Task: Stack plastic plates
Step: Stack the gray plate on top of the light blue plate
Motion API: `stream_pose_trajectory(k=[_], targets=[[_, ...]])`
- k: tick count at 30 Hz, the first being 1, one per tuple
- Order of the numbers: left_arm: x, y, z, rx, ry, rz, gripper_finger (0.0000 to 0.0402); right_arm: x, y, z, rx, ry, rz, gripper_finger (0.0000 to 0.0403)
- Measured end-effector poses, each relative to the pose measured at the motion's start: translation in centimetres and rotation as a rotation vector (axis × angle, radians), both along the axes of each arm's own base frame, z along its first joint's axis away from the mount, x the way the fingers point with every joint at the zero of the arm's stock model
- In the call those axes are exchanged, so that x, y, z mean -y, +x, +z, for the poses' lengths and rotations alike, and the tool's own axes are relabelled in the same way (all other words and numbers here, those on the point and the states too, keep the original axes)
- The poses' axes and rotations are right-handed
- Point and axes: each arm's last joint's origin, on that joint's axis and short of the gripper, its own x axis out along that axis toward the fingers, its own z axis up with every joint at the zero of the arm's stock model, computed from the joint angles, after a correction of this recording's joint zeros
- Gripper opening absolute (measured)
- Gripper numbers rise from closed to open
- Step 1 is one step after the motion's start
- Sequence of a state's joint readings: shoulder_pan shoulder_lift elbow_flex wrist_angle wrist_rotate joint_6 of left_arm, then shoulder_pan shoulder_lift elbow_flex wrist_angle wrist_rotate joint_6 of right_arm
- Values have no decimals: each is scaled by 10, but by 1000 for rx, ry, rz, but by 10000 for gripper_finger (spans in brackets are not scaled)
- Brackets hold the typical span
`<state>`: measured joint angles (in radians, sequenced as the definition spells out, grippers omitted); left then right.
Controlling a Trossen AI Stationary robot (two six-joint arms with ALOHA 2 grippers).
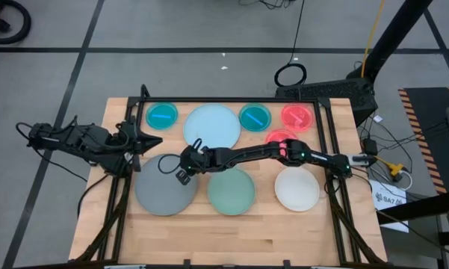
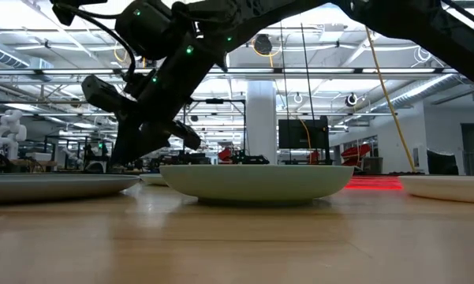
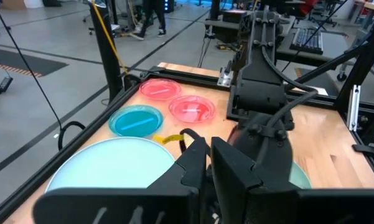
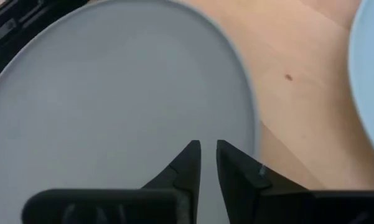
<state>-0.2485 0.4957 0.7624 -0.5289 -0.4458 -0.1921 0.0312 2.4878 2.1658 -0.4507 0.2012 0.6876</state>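
Note:
Eight plastic plates lie flat on the wooden table. Along the far side are a teal plate (image 1: 162, 115), a large light blue plate (image 1: 211, 125), a second teal plate (image 1: 255, 116) and two pink-red plates (image 1: 297, 116) (image 1: 282, 138). Nearer lie a large grey plate (image 1: 166, 185), a mint green plate (image 1: 231, 190) and a white plate (image 1: 297, 188). My right gripper (image 4: 208, 149) reaches across from the right, slanting down over the grey plate (image 4: 112, 93), open by a narrow gap with nothing in it. My left gripper (image 3: 208, 168) waits shut at the table's left edge. My right gripper's fingertips (image 4: 190, 152) stand low over the grey plate, just inside its rim (image 4: 246, 118) on the side toward the mint green plate. Whether they touch the plate, I cannot tell.
A dark metal frame (image 1: 325, 142) runs round the table's edges. My right arm (image 1: 269, 153) stretches over one pink-red plate and between the light blue and mint green plates. Bare wood (image 1: 231, 235) shows along the near edge.

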Motion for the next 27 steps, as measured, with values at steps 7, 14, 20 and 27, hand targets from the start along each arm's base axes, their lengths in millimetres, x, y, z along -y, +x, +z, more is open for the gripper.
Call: stream_pose_trajectory(k=[7, 14, 20, 27], targets=[[0, 0, 0, -1, 6, -1, 30, 8, -4, -4, -63, 64, 19, 79], [0, 0, 0, -2, 6, -1, 30, 15, -6, -5, -77, 61, 9, 150], [0, 0, -1, -12, 9, -1, 30, 22, -7, -2, -84, 61, -5, 164], [0, -1, -2, -25, 12, -1, 30, 18, -17, -2, -176, 95, -51, 156]])
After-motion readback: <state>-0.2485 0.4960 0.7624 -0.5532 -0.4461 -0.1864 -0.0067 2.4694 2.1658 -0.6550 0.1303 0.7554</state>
